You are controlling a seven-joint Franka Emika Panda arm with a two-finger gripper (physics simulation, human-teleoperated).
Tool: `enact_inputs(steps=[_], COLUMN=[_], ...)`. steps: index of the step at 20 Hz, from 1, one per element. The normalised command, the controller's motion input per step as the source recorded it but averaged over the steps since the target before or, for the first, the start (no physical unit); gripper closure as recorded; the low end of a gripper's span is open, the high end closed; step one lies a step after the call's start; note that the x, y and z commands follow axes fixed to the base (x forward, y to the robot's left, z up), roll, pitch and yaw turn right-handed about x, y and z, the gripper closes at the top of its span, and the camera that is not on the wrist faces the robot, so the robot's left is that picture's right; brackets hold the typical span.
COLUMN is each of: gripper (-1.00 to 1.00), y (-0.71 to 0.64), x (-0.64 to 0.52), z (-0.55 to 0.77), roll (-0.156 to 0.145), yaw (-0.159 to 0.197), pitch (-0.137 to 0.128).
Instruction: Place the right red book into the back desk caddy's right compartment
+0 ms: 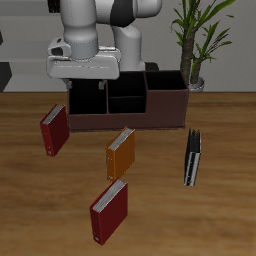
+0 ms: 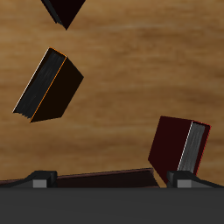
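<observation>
Your hand [image 1: 86,72] hangs released over the near end of the back desk caddy [image 1: 130,112], fingers [image 2: 39,179] spread wide with nothing between them. Taking 6 o'clock as the worktop's [image 1: 230,215] front edge, the right red book [image 1: 53,130] stands apart on the wood at about 7 o'clock from the hand, white page edges showing in the wrist view [image 2: 179,144]. The orange book [image 1: 121,152] sits at roughly 5 o'clock, and the second dark red book [image 1: 109,210] lies beyond it toward the front edge. A black book [image 1: 192,158] waits at 4 o'clock and a potted plant [image 1: 195,40] stands behind the caddy. The step in hand looks like the approach. Bring the hand forward and down until the book's covers lie between the fingers, square them to its thin faces, and clench near the top, so it hangs straight for the carry to the right compartment [image 1: 166,92], judged to be the caddy's far end.
</observation>
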Motion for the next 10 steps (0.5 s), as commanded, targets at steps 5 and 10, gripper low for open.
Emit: enact_inputs(steps=[5,10], gripper=[-1.0,-1.0], y=[-0.31,-0.49], x=[-0.14,-0.1], z=[0.01,-0.03], roll=[-0.015,-0.05], yaw=[-0.026,-0.001], pitch=[-0.025,-0.015])
